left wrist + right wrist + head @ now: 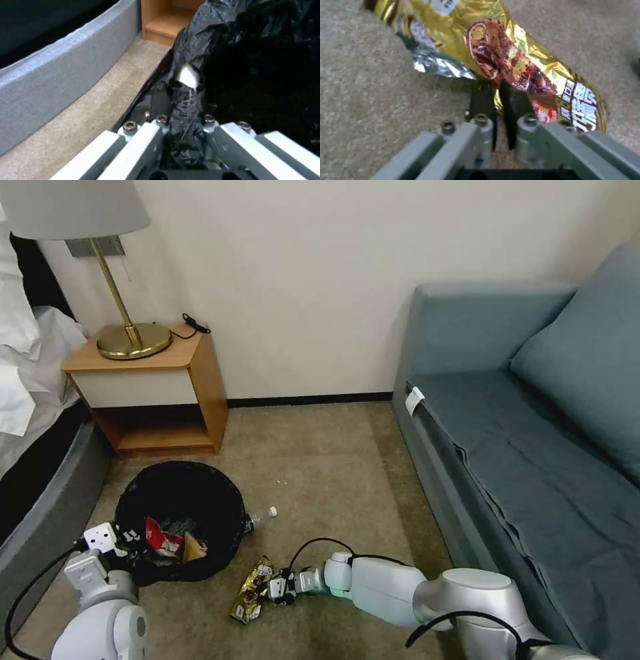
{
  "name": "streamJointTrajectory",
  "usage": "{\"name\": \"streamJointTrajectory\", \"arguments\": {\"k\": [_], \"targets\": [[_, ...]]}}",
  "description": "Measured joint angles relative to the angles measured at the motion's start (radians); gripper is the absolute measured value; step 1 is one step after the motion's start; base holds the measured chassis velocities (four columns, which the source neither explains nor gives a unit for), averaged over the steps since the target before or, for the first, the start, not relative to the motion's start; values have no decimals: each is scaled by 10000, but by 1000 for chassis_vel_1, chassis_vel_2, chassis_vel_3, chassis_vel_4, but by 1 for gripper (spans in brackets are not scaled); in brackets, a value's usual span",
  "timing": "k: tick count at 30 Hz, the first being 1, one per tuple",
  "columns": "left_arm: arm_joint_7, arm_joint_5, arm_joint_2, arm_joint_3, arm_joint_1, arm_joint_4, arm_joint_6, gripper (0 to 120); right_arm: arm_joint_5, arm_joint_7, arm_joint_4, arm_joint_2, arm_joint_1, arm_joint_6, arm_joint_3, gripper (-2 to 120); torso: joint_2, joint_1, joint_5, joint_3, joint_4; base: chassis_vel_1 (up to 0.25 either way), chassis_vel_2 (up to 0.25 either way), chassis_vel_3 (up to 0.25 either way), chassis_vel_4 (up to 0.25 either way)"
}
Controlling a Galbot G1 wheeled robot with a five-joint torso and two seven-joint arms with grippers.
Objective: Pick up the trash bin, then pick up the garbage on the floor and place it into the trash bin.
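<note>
Our left tool [181,120] is clamped on the trash bin [180,517] rim. Our right tool [498,117] pinches the gold wrapper [506,57] edge on the floor; that thin, slick foil could slip free during the lift.

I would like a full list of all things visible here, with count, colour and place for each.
Round trash bin with crinkly black plastic bag: one, on carpet beside nightstand.
Red-and-white folded wrapper: one, inside bin.
Crumpled brown paper: one, inside bin.
Small clear white-capped bottle: one, on carpet at the bin's side.
Shiny gold snack wrapper: one, on carpet.
Wooden nightstand: one, against wall.
Brass lamp: one, on nightstand.
Blue-grey sofa: one, on the right.
Left gripper: jaws shut on bin's bag rim.
Right gripper: jaws pinching gold wrapper.
</note>
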Motion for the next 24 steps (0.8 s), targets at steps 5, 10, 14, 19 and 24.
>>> {"name": "streamJointTrajectory", "arguments": {"k": [5, 10, 14, 19, 24], "targets": [[0, 30, 0, 9, -12, 19, -1, 1, 287, 70, 610, -334, 166, -191, -3, 0, -2, 1, -13, 2, -9, 0, 0, 0, 0], [5, 48, 0, 44, -36, 18, 0, 1, 487, 105, 1019, -551, 310, -228, 19, 0, -2, 1, -8, 1, -12, 0, 0, 0, 0], [5, 58, 0, 40, -56, 38, 14, 1, 949, 198, 1562, -778, 402, -344, 35, 0, -2, 1, -6, 0, -10, 0, 0, 0, 0], [6, 78, 0, 66, -67, 90, 18, 1, 1700, 343, 2551, -1155, 572, -596, -6, 0, 0, 1, -5, -1, -11, 0, 0, 0, 0], [6, 80, 0, 71, -104, 90, 55, 1, 1989, 388, 3265, -1522, 801, -684, -65, 0, 0, 1, -4, -2, -10, 0, 0, 0, 0]]}}
